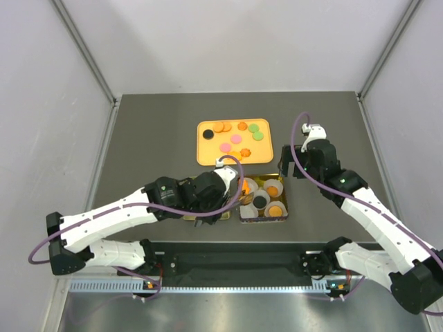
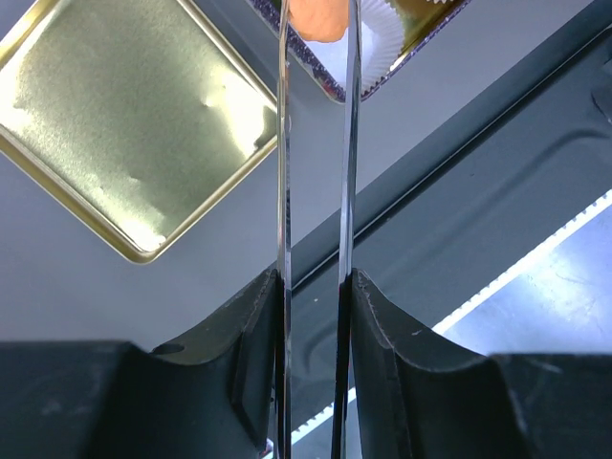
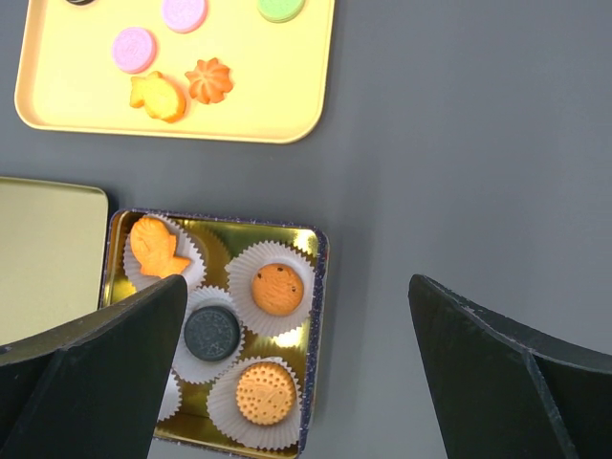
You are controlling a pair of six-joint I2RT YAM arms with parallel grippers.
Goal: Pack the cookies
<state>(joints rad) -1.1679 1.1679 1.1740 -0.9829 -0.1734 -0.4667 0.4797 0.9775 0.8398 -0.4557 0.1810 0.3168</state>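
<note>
Overhead, the left gripper (image 1: 241, 188) reaches the tin (image 1: 264, 178), with the right gripper (image 1: 286, 167) nearby. Left wrist alone shows narrow blades pinching an orange cookie (image 2: 320, 21). Right wrist shows wide, empty jaws above cookies (image 3: 277, 289) in the tin and on the tray (image 3: 287, 86).

Loose lot: cookies (image 1: 235, 139) lie flat and apart on the yellow tray (image 1: 208, 158). They are mostly orange, with two pink, two green and one black at the far-left corner.
Shaped pieces: an orange fish (image 3: 158, 96) and an orange flower (image 3: 209, 80) lie side by side near the tray's near edge.
Packed lot: these sit in the gold tin (image 3: 311, 239), each face up in its own white paper cup (image 3: 239, 277).
Tin contents I can see: fish-shaped orange cookie (image 3: 156, 249), speckled round orange cookie (image 3: 277, 289), black sandwich round (image 3: 211, 333), ridged round orange cookie (image 3: 265, 393).
Left wrist view: an orange piece (image 2: 320, 19) shows between my left fingers (image 2: 382, 354) over a cup. Pinched or free, I cannot tell.
</note>
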